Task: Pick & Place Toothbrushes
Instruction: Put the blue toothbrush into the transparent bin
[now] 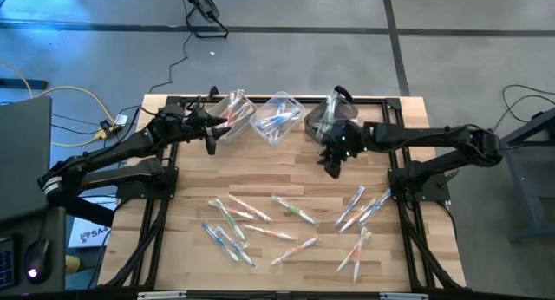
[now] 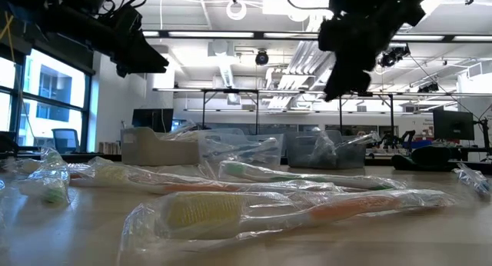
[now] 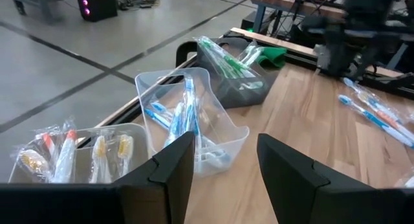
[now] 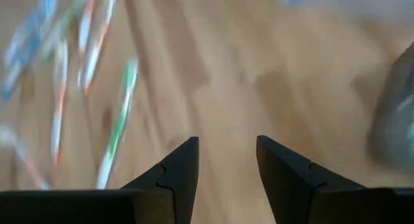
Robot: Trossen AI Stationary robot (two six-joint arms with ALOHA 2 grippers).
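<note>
Pale butcher-block wooden surface [image 1: 286,174] carried everything; its dark frame edges ran down both sides.

Two dark arms reached in from either side. Left gripper [image 1: 211,142] hung beside the left bin, fingers [image 3: 169,169] parted and holding nothing. Right gripper [image 1: 333,164] hovered over bare wood just in front of the right bin, fingers [image 4: 180,166] likewise spread, nothing between them. Judged: both empty and near the bins, so each looked between a drop and the next pick.

Three plastic bins sat in a row at the far edge, evidently sorting stations by colour. The left clear plastic bin [image 3: 84,153] held orange-handled brushes, four or so visible. The middle clear plastic bin [image 3: 194,117] held blue ones, several, count uncertain. The right dark grey bin [image 3: 233,81] held green ones, with a small green object [image 3: 272,54] beside it.

Loose wrapped toothbrushes [image 1: 286,218], slim, white with orange, blue or green handles in clear crinkled wrappers, lay scattered flat across the near half of the surface, well apart from the bins. From above roughly thirteen remained: a cluster near the left [image 1: 227,235], a few mid-surface, another cluster at right [image 1: 360,209]. Exact count not possible; wrappers overlapped.

Judged: sorting was well under way, with much of the pile left.
</note>
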